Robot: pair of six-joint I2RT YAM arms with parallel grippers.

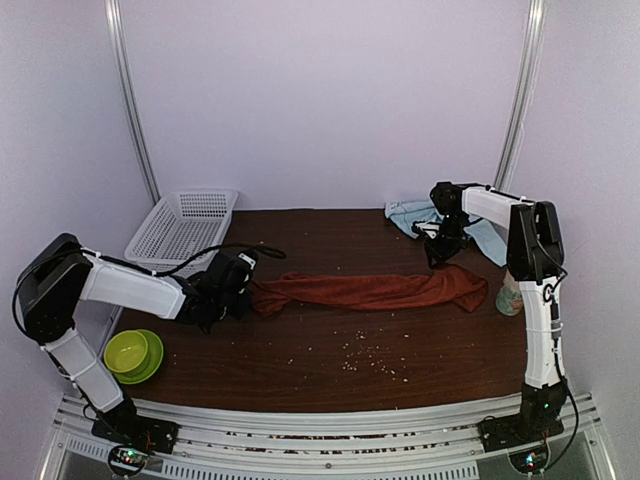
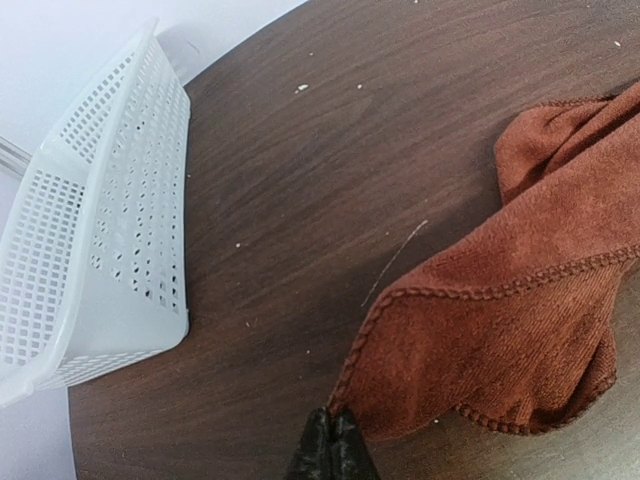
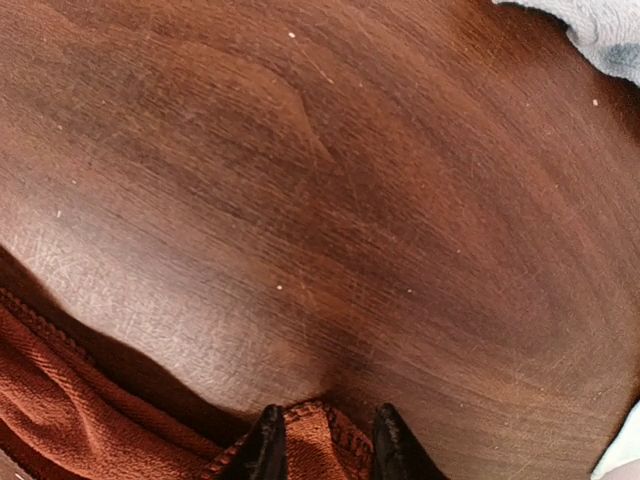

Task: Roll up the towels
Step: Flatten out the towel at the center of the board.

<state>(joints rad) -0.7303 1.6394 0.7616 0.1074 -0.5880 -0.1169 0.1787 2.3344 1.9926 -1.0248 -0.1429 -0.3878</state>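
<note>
Red towel (image 1: 370, 291) spans left gripper (image 2: 328, 415) to right gripper (image 3: 328, 415), seemingly pinched by left only

- rust-red towel (image 1: 370, 290): unrolled, bunched lengthwise into long rope shape, lying L-R across mid worktop (image 1: 300, 375)
- pale-blue towel (image 1: 405, 213): crumpled heap, far R corner

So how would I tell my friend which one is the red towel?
Find the dark brown table. Across its middle lies the rust-red towel, a long bunched strip stretched between the left gripper and the right gripper. The only other cloth, the pale blue towel, sits crumpled at the far right edge.
</note>
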